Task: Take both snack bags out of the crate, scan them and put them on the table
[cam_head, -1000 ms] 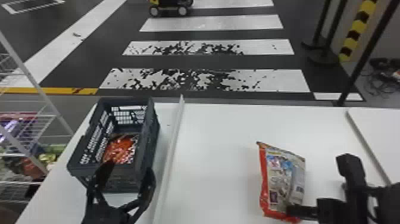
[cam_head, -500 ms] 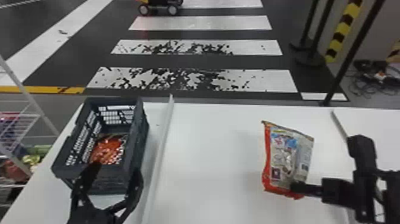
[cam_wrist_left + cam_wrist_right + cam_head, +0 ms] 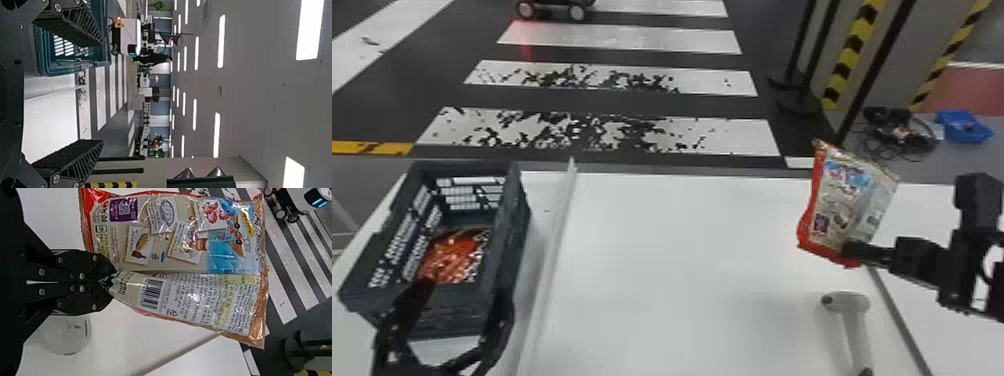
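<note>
At the right of the head view my right gripper (image 3: 852,248) is shut on the lower edge of a red and silver snack bag (image 3: 852,200), held up above the table. In the right wrist view the closed right gripper (image 3: 111,282) pinches the snack bag (image 3: 188,235), its printed back and barcode facing the camera. The other snack bag (image 3: 452,257), orange-red, lies inside the dark crate (image 3: 517,240) at the left. My left gripper (image 3: 462,295) stands open over the crate's near end; in the left wrist view the left gripper (image 3: 102,92) has nothing between its spread fingers.
A white handheld scanner (image 3: 852,330) rests on the white table (image 3: 682,260) at the near right. A raised white strip (image 3: 552,260) runs beside the crate. Beyond the table's far edge lies the striped floor, with dark posts (image 3: 812,55) at the right.
The right gripper has raised the held bag and moved it rightward. The head view has shifted toward the right, bringing the scanner into sight. The left gripper remains open by the crate.
</note>
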Robot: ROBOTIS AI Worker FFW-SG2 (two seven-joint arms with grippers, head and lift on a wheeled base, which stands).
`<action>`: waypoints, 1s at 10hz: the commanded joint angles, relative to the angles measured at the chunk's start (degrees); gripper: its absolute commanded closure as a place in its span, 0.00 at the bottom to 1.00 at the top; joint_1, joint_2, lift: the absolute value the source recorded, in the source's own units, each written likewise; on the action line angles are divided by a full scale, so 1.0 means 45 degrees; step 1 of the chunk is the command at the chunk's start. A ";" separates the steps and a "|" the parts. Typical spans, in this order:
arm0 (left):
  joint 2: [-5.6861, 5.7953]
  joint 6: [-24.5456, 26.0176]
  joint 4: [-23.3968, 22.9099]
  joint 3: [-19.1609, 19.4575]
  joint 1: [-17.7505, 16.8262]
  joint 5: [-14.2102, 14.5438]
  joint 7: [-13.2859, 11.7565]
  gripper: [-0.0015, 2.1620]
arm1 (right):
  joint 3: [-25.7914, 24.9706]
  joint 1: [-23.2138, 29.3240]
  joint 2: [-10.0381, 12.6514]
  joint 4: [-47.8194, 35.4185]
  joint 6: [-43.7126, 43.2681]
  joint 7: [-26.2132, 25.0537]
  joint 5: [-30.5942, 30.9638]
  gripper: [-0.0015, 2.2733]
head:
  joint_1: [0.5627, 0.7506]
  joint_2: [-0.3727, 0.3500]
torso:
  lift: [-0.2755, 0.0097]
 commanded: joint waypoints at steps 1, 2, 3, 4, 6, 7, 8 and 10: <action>0.0000 0.0000 0.0010 -0.0004 -0.0024 0.0000 -0.0001 0.06 | -0.0746 -0.0499 -0.0549 0.0482 0.0105 -0.0230 0.0264 1.00 | 0.70 0.36 | 0.65; 0.0000 0.0000 0.0029 0.0016 -0.0024 0.0000 -0.0001 0.06 | -0.1117 -0.0577 -0.0901 0.0912 0.0105 -0.0582 0.0323 1.00 | 0.70 0.30 | 0.65; 0.0000 0.0000 0.0068 0.0016 -0.0024 0.0020 -0.0001 0.06 | -0.1507 -0.0616 -0.1154 0.1361 0.0105 -0.0894 0.0440 1.00 | 0.70 0.23 | 0.65; 0.0000 0.0000 0.0068 0.0016 -0.0024 0.0020 -0.0001 0.06 | -0.1800 -0.0616 -0.1369 0.1830 0.0105 -0.1246 0.0518 1.00 | 0.70 0.17 | 0.65; 0.0000 0.0000 0.0088 0.0035 -0.0024 0.0020 -0.0001 0.06 | -0.2171 -0.0616 -0.1838 0.2885 0.0105 -0.1949 0.0831 1.00 | 0.70 0.09 | 0.65; 0.0000 0.0000 0.0107 0.0035 -0.0043 0.0020 -0.0001 0.06 | -0.2308 -0.0616 -0.2033 0.3510 0.0105 -0.2457 0.0889 1.00 | 0.70 0.04 | 0.65; 0.0000 0.0000 0.0127 0.0035 -0.0043 0.0020 -0.0001 0.06 | -0.2308 -0.0616 -0.2170 0.4096 -0.0508 -0.3023 0.0909 1.00 | 0.70 0.03 | 0.65; 0.0000 0.0000 0.0146 0.0055 -0.0063 0.0020 -0.0001 0.06 | -0.2367 -0.0616 -0.2424 0.5463 -0.2890 -0.3921 0.0909 1.00 | 0.70 0.03 | 0.65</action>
